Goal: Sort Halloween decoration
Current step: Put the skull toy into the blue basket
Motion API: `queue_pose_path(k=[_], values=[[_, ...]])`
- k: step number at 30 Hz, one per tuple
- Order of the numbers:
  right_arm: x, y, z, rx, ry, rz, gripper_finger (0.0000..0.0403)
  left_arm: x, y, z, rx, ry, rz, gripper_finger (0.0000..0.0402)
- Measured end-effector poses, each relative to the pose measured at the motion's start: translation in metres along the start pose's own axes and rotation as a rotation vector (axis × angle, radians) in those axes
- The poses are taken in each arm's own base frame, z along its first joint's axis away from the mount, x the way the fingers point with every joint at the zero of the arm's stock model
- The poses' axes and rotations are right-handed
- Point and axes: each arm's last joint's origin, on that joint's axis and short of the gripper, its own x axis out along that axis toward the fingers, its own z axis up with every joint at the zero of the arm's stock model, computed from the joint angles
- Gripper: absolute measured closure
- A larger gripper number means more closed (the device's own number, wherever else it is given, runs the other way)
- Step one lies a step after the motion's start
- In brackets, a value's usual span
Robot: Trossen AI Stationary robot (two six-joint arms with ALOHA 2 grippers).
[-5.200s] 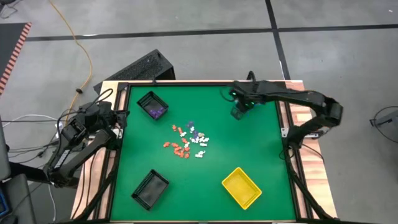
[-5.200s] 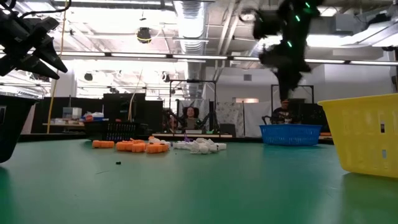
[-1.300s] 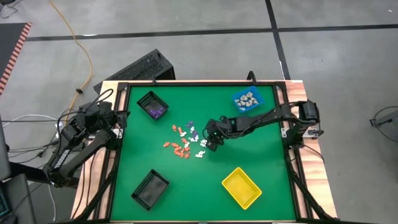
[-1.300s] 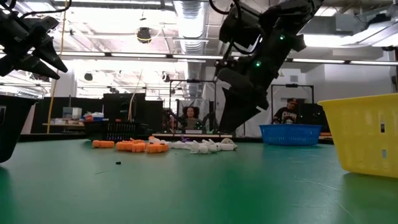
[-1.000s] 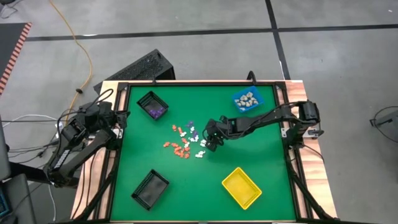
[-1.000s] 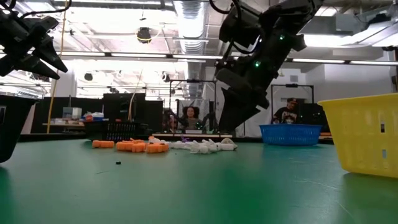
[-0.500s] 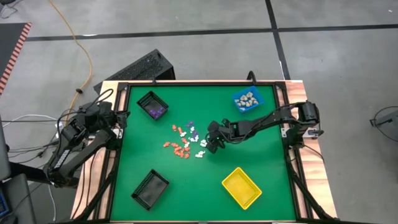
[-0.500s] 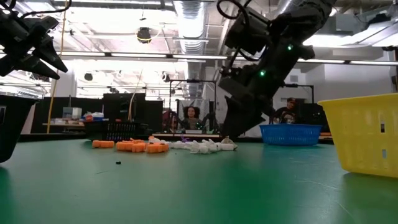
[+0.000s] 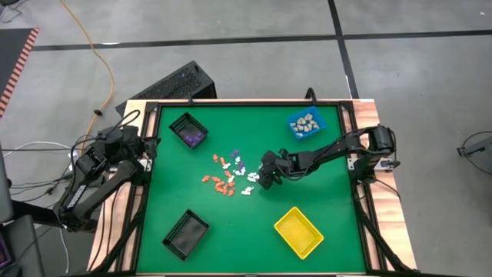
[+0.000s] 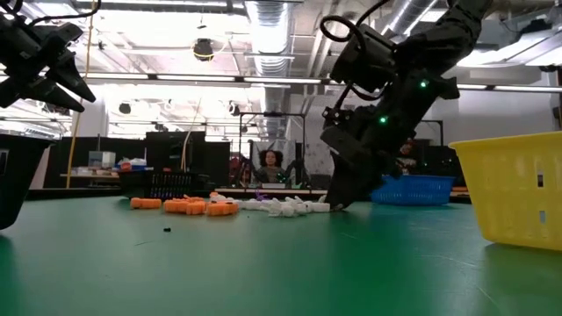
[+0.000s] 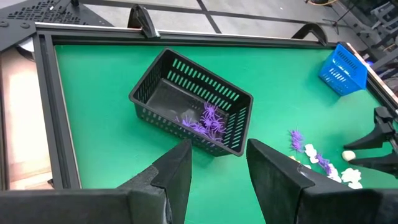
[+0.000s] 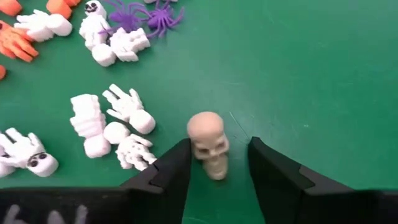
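The Halloween decoration pile [image 9: 231, 175] lies on the green table's middle: orange pieces [image 10: 184, 205], white skeletons [image 12: 118, 118] and purple spiders [image 12: 146, 15]. My right gripper [image 9: 264, 178] is down at the pile's right edge, open, slanting down to the table [image 10: 338, 204]. In the right wrist view its fingers stand on either side of a beige skull [image 12: 208, 143] that lies on the table. My left gripper [image 9: 142, 148] waits, open, above the table's left edge [image 11: 217, 149].
A black bin [image 9: 188, 129] with purple spiders [image 11: 205, 118] sits far left. A blue bin [image 9: 306, 124] with beige skulls is far right. A yellow bin [image 9: 298, 231] is near right, and another black bin [image 9: 185, 233] is near left. People show in the room behind.
My right gripper has moved in toward the table's middle and come down, until its fingertips reach the table at the pile's right side. The pile and the bins have stayed where they were.
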Motion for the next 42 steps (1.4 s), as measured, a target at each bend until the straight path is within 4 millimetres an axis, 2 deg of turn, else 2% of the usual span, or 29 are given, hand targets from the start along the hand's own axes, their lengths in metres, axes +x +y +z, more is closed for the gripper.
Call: queue_pose_path(k=[16, 20, 22, 25, 32, 37, 42], values=[[0.001, -0.003, 0.001, 0.017, 0.013, 0.009, 0.0376, 0.000, 0.000, 0.000, 0.000, -0.001, 0.001, 0.0258], [0.001, -0.003, 0.001, 0.018, 0.019, 0.019, 0.0389, 0.000, 0.000, 0.000, 0.000, 0.000, 0.001, 0.0258], [0.001, -0.002, 0.001, 0.018, 0.016, 0.023, 0.0381, 0.000, 0.000, 0.000, 0.000, 0.000, 0.001, 0.0258], [0.000, 0.003, 0.009, 0.031, 0.006, 0.060, 0.0343, 0.000, 0.000, 0.000, 0.000, -0.001, 0.001, 0.0258], [-0.007, 0.013, 0.058, -0.044, -0.261, 0.153, 0.0243, 0.000, 0.000, 0.000, 0.000, -0.001, 0.003, 0.0258], [-0.004, -0.009, 0.076, 0.006, -0.338, 0.046, 0.0186, 0.000, 0.000, 0.000, 0.003, -0.003, 0.005, 0.0258], [0.011, -0.024, 0.086, 0.070, -0.398, 0.051, 0.0171, 0.000, 0.000, 0.000, 0.011, -0.006, 0.003, 0.0258]])
